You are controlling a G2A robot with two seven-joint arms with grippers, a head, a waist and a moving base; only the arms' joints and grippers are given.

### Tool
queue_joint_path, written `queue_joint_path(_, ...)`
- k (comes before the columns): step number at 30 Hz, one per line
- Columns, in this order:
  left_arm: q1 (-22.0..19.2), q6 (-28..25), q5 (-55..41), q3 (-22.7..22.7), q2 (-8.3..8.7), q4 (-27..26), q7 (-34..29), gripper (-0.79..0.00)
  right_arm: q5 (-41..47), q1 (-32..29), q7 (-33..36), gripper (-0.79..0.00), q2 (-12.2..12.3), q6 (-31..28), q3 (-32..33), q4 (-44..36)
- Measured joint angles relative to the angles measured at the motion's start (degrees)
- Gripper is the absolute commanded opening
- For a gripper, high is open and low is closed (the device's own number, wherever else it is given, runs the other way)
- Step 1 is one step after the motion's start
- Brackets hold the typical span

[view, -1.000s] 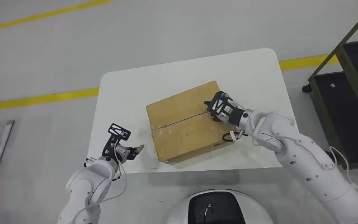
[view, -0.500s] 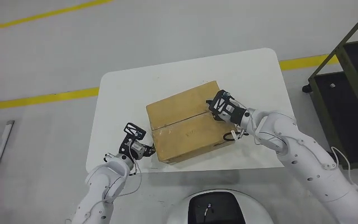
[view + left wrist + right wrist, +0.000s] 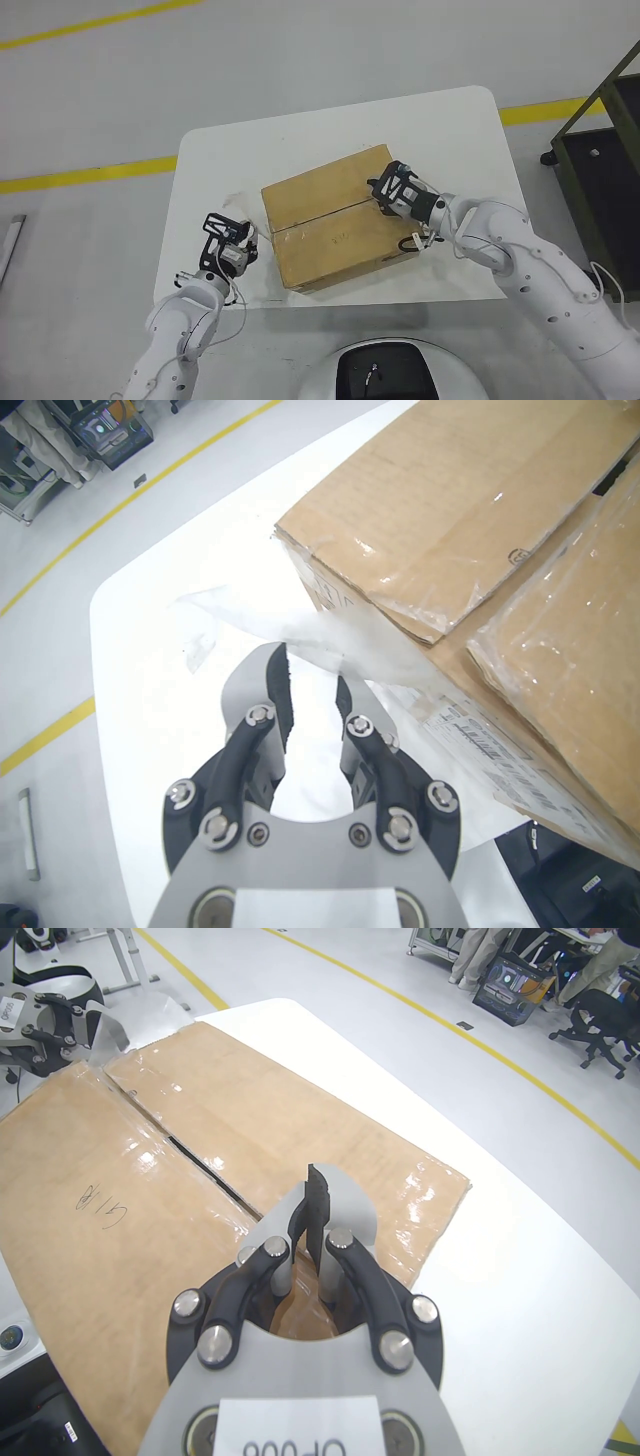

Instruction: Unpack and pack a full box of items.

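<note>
Left gripper is parted at the left end of the mid-table box, peeled tape draped across its tips; right gripper, closed, is set on the lid, probably as hold-down.

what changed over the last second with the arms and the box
The left end effector swung in toward the corner of the brown cardboard box, then eased slightly back; a clear tape strip lies across its tips. The right end effector, resting shut on the box's top, and the box stayed put.
</note>
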Motion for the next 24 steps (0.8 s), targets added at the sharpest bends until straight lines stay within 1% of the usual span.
queue_joint_path(10,0.6,1.1,-1.7,-0.6,-0.28,-0.3,-0.1,-0.785,0.3,-0.2,0.4,-0.785,-0.2,-0.2,0.6,0.2)
queue_joint_path(14,0.7,1.3,0.6,-1.1,-0.22,-0.7,0.1,-0.785,0.2,-0.3,0.5,-0.785,-0.2,-0.3,0.7,0.2)
queue_joint_path(18,1.7,0.9,2.1,-2.4,-0.09,-1.8,0.3,-0.785,0.1,-0.3,0.5,-0.785,-0.3,-0.4,0.9,0.2)
queue_joint_path(24,3.7,0.1,1.4,-4.4,0.02,-2.3,0.3,-0.785,0.0,-0.3,0.7,-0.785,-0.4,-0.7,1.0,0.3)
